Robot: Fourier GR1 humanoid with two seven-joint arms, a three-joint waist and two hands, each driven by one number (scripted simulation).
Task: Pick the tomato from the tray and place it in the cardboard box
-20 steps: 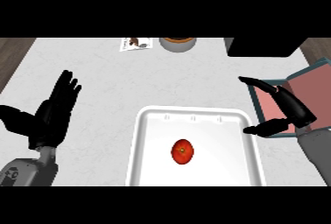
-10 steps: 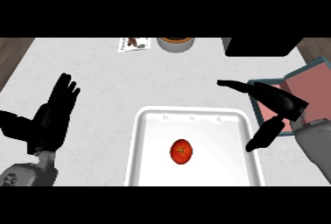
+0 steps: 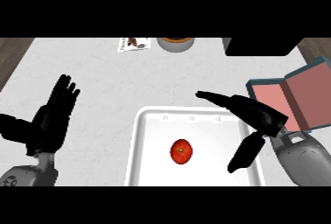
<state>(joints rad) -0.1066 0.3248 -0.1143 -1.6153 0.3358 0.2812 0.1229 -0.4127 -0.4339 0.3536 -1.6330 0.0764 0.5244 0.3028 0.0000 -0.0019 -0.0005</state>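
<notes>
A red tomato (image 3: 181,151) lies in the middle of the white tray (image 3: 150,131) at the lower centre. My right hand (image 3: 256,114) hangs open over the tray's right side, fingers stretched left above the far rim and thumb pointing down beside the tomato, a short gap away. The cardboard box (image 3: 301,98), pink inside with a teal rim, stands at the right edge, partly behind my right forearm. My left hand (image 3: 53,117) rests open at the left, fingers up.
At the back edge of the counter are a small brown-rimmed bowl (image 3: 176,43) and a printed card (image 3: 135,43). A black block (image 3: 262,45) sits at the back right.
My right hand has moved left from the box to over the tray's right side and spread wider. The left hand and the tomato have stayed put.
</notes>
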